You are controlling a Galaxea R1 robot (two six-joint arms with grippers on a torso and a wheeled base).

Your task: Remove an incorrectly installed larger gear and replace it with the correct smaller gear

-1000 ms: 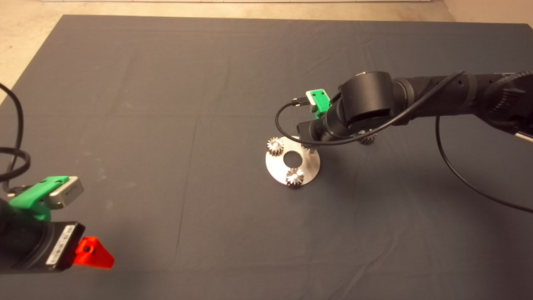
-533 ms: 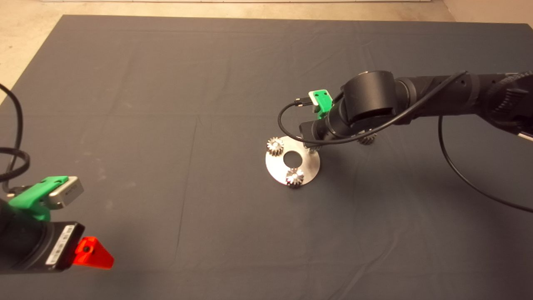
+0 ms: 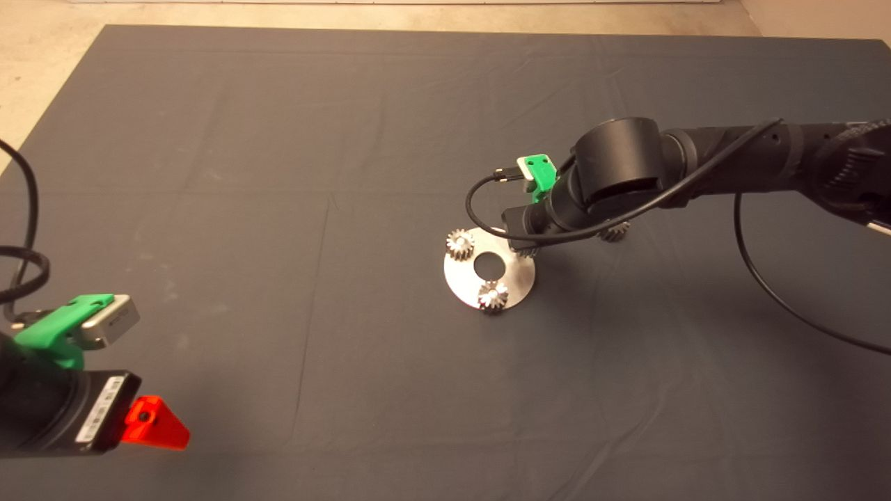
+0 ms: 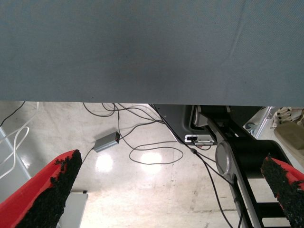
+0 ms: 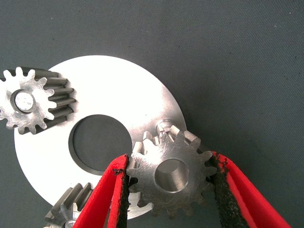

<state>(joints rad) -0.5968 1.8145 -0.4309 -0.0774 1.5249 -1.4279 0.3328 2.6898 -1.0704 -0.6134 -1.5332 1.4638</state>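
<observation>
Gripping the larger gear [image 5: 171, 176], a light grey steel toothed wheel with a central hole, between the two red fingers of the right gripper [image 5: 168, 161], with the black pads pressing against the teeth on opposite sides and the jaws parted only by the width of the gear. Holding that gear over the rim of the round silvery metal plate [image 5: 109, 90], beside the plate's large central hole and partly covering a short steel peg [image 5: 164, 125]; whether the gear is touching the plate cannot be told. Reaching in from the right edge of the head view, with the black wrist covering the upper right part of the plate [image 3: 511, 282] just right of the frame's centre. Carrying two small silvery gears [image 3: 460, 243] [image 3: 492, 296] on pegs at the plate's upper left and lower edge. Lying on the dark mat [image 3: 278, 174] to the right of the plate and apart from it, half hidden under the right arm: the smaller gear [image 3: 614, 232], a steel toothed wheel. Waiting at the lower left edge of the head view: the left gripper [image 4: 168, 183], with fingers spread wide and nothing between them, above pale floor with loose cables.
</observation>
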